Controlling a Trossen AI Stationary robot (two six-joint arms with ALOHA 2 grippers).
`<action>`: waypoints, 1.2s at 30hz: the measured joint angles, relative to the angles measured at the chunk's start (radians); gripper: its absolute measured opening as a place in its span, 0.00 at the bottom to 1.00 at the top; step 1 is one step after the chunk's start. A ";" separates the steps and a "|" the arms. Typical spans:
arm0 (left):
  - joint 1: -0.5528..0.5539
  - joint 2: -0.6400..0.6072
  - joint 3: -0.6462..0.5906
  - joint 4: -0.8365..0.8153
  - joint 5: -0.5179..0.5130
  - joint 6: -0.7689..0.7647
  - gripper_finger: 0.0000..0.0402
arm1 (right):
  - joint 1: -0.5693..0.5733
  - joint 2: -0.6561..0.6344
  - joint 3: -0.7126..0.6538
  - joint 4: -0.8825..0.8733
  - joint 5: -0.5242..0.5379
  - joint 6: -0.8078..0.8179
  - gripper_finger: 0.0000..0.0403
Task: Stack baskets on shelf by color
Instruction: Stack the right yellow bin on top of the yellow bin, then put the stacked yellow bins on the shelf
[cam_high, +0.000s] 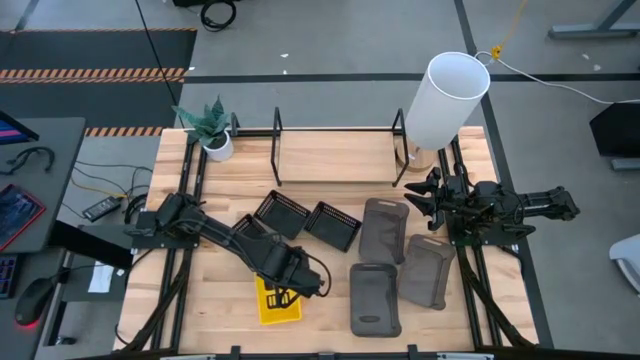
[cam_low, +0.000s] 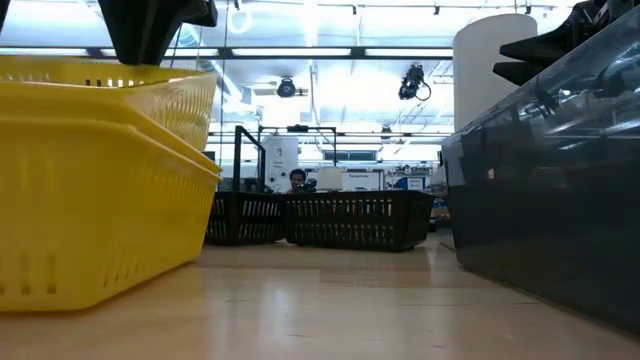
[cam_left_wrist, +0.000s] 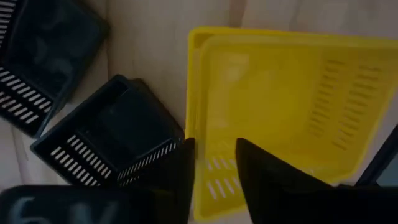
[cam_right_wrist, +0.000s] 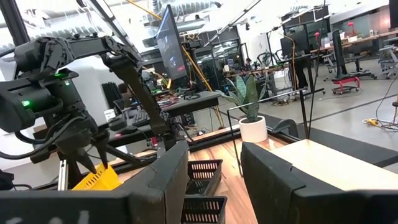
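Observation:
Two bright yellow baskets (cam_high: 280, 306) sit nested near the table's near edge; in the low view the upper one (cam_low: 100, 85) tilts inside the lower one (cam_low: 90, 200). My left gripper (cam_high: 287, 285) is over them, partly open at the upper one (cam_left_wrist: 286, 93). Black slatted baskets (cam_high: 281, 212) (cam_high: 332, 226) rest on the table beyond it, one partly under my left arm. Dark grey baskets (cam_high: 384, 230) (cam_high: 375, 298) lie to the right. The black rod shelf (cam_high: 337, 184) stands at the far edge. My right gripper (cam_high: 425, 196) waits open above the table, beside the grey baskets. My left gripper is open over the upper yellow basket's slotted end wall (cam_left_wrist: 214, 171), one finger (cam_left_wrist: 186, 168) at the outer side and one (cam_left_wrist: 261, 174) inside. It comes from above, pointing down. The basket is tilted, still nested in the lower yellow one (cam_low: 90, 200).
A tall white cylinder (cam_high: 446, 98) stands at the shelf's right end and a potted plant (cam_high: 213, 130) at the far left corner. Bare wood lies between the shelf and the baskets. A monitor and desks show beyond the table in the right wrist view.

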 joint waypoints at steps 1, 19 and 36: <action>0.003 0.000 0.000 -0.010 -0.003 -0.009 0.34 | 0.000 0.000 0.000 0.000 0.000 0.000 0.39; 0.013 -0.001 0.000 0.085 0.017 -0.108 0.37 | 0.000 0.000 0.000 0.000 0.000 0.000 0.39; -0.197 0.060 -0.001 0.351 0.053 -0.384 0.59 | 0.000 0.000 0.000 0.003 0.000 0.000 0.39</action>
